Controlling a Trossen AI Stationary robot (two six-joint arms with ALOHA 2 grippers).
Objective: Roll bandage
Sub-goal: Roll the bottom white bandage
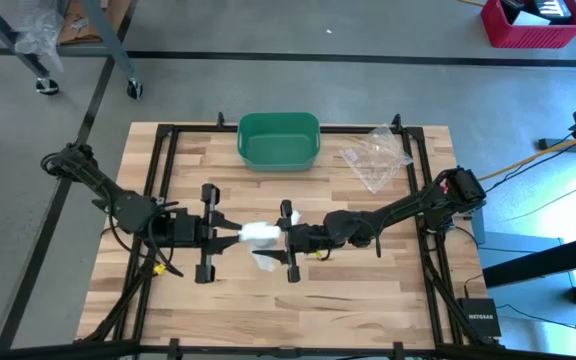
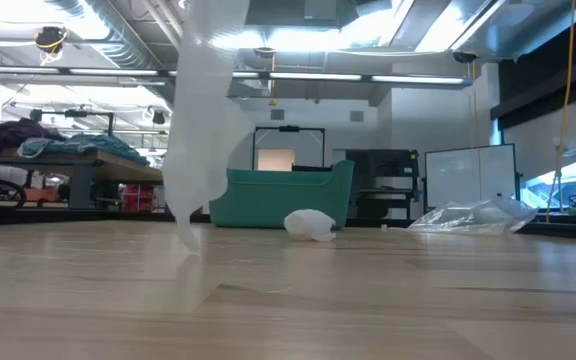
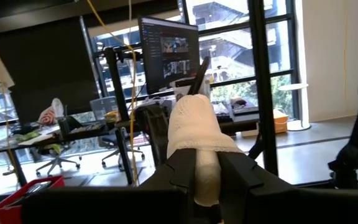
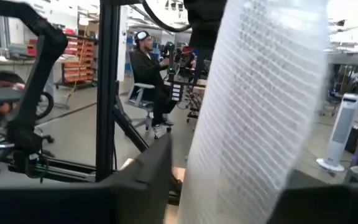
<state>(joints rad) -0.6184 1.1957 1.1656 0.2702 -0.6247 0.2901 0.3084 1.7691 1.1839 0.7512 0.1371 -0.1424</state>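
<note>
Both arms meet mid-desk, bandage held up between them.

Left gripper [image 1: 230,236] has its jaws nearly closed, clamped on the white bandage roll [image 1: 260,235] lifted above the wooden desk [image 1: 368,290]. Right gripper [image 1: 280,240] faces it, jaws partway open around the bandage's loose strip [image 4: 260,112]; firm hold or not, cannot tell. Green bin [image 1: 279,140] and clear plastic bag [image 1: 376,155] sit at the far edge.

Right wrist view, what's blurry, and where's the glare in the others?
Right wrist view: the gripper jaws are so close they look soft. Low view: ceiling lights glare bright above the green bin. Left wrist view: windows behind the bandage roll are washed out.
</note>
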